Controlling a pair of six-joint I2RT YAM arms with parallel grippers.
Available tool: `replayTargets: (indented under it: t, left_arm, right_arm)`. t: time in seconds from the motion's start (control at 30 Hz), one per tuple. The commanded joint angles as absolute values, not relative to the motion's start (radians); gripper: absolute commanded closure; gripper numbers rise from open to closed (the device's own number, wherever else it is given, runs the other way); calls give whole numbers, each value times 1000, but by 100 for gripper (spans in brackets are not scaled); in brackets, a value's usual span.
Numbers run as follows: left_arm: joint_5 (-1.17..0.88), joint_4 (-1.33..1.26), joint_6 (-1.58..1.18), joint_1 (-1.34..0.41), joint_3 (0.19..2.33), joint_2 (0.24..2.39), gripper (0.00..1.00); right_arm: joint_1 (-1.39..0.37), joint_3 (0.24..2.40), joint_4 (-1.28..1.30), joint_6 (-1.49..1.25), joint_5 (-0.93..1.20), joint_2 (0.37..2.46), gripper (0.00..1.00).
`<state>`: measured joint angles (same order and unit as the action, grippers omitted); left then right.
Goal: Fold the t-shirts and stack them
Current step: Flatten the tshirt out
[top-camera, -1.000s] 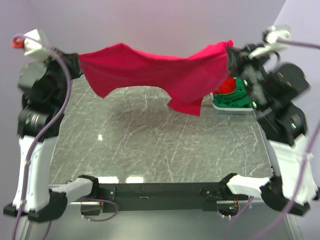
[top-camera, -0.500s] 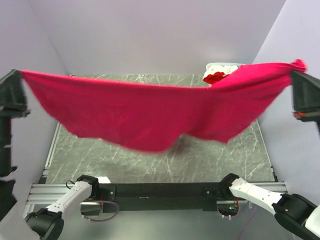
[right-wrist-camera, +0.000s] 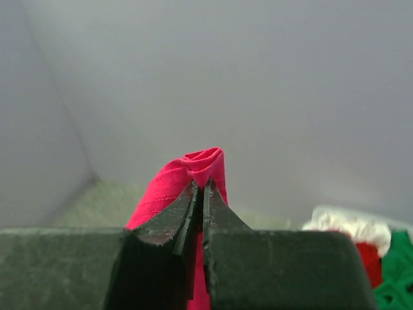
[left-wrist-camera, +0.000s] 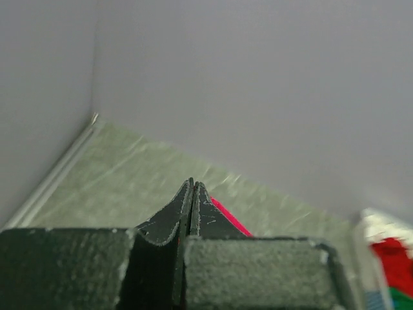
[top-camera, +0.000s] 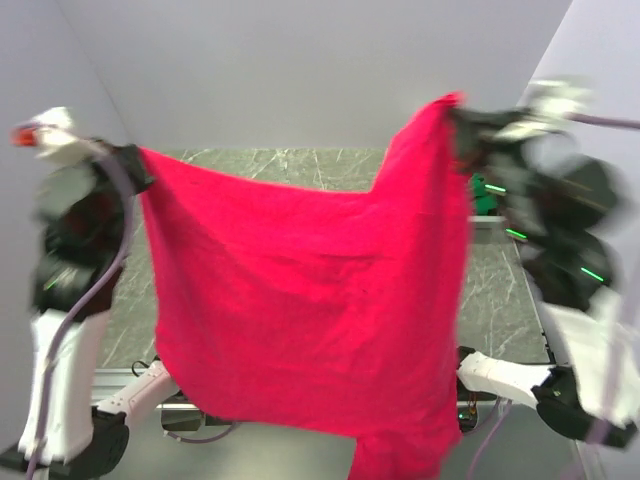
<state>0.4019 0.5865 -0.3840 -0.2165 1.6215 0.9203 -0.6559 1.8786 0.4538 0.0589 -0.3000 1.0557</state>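
The crimson t-shirt (top-camera: 300, 300) now hangs instead of stretching level. The left gripper (top-camera: 138, 168) at 9 o'clock and the right gripper (top-camera: 460, 120) at 2 o'clock are both clenched on its corners. Spreading step; next, lay it flat.

table (top-camera: 290, 162): mostly hidden behind crimson t-shirt (top-camera: 300, 300)
t-shirt's lower end: cut by bottom edge
right arm (top-camera: 560, 220): motion-blurred
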Motion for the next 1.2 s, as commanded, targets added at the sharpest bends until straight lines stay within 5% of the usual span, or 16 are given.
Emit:
replayTargets:
  t: [0.0,0.23,0.3,0.33,0.37,0.43,0.67,1.17]
  left_arm:
    - [555,477,-439,-212,1446,989,100]
    - [697,396,-548,-121,1238,1282,99]
    - [725,443,-604,-94,1281,1432,71]
    - [721,428,-597,-87,1290,1500,55]
    - [719,425,-604,-86,1302,1521,26]
    - [686,407,-598,-87,1315,1539,2]
    - [565,305,-569,-94,1249,1425,1]
    - [117,137,-635,-97,968,1408,1]
  right_arm:
    - [-628,1679,296,61,-316,1161,100]
    - [-522,1529,94,-26,-297,1566,100]
    - [-497,1636,129,-51,-324,1701,92]
    - [-477,1688,203,-52,-328,1832,72]
    - [-471,1801,253,-63,-346,1889,31]
    - [-469,1848,293,-61,-356,1962,23]
    - [-468,1579,163,-83,-296,1792,10]
    - [-468,1315,232,-258,-104,1726,15]
